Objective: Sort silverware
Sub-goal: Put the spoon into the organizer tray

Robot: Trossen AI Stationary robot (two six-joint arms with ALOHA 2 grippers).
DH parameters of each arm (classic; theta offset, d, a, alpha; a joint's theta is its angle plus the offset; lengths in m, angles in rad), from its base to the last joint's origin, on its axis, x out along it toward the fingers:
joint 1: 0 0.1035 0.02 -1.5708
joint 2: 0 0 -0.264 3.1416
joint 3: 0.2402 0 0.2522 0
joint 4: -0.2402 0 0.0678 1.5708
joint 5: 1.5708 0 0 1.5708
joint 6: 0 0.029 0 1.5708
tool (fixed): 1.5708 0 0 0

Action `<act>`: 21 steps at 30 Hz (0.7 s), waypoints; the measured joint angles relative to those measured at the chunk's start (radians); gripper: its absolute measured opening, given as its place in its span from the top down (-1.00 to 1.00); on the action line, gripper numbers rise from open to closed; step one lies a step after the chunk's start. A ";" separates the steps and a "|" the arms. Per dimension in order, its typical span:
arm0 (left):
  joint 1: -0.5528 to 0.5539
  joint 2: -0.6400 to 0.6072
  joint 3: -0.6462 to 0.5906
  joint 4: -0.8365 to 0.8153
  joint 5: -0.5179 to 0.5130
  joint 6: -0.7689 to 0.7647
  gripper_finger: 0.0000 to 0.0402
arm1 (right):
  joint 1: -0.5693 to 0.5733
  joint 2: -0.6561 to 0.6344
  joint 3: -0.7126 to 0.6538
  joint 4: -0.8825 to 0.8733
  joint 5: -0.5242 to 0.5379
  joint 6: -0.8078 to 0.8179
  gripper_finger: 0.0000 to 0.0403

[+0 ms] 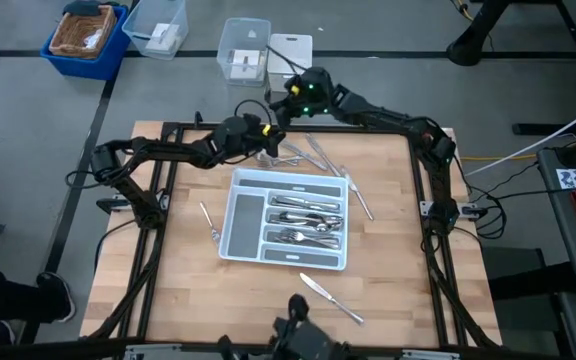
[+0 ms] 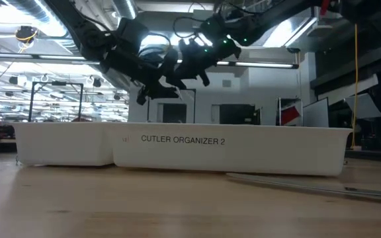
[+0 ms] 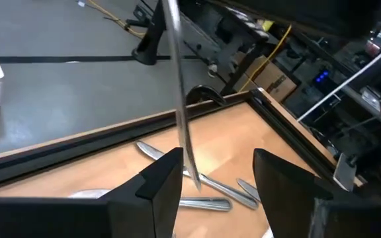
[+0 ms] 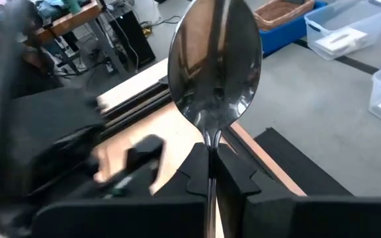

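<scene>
A silver spoon [image 4: 215, 63] hangs in the air over the table's far edge, and my right gripper [image 4: 211, 165] is shut on it. My left gripper [image 3: 217, 175] stands open just below, its fingers on either side of the spoon handle's free end [image 3: 189, 158]. Both grippers [image 1: 266, 133] [image 1: 286, 103] hover beyond the white tray [image 1: 240, 210]. Loose silverware [image 1: 313, 155] lies on the wood by the far edge. A knife [image 1: 331, 298] lies near the front edge and a fork [image 1: 209, 222] lies left of the tray. My right gripper pinches the spoon's neck [image 4: 210, 151], just below the bowl, between its two fingers. The spoon stands across the fingers, with the bowl sticking up above them and the handle hanging down. The spoon is lifted clear of the table. My left gripper: I cannot tell whether the handle touches its finger [image 3: 167, 178].
The tray holds several forks and spoons [image 1: 306, 215] in its right compartments. One more piece [image 1: 360, 200] lies right of the tray. Black frame rails [image 1: 158, 200] border the table. A blue bin [image 1: 86, 38] and clear boxes [image 1: 244, 52] stand on the floor beyond the far edge.
</scene>
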 joint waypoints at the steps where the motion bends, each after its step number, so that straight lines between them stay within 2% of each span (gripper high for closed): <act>1: 0.005 0.000 0.000 -0.001 0.000 -0.004 0.14 | 0.011 0.000 0.000 0.006 0.004 0.000 0.95; 8: 0.018 0.000 0.000 -0.011 0.001 0.024 0.16 | 0.038 -0.002 0.000 0.028 0.051 0.000 0.95; 13: 0.018 0.000 0.000 -0.014 0.001 0.091 0.23 | 0.038 -0.002 0.000 0.030 0.034 0.000 0.95; 21: 0.018 0.000 0.000 -0.014 -0.030 0.210 0.59 | 0.038 -0.002 0.000 0.031 0.001 0.000 0.95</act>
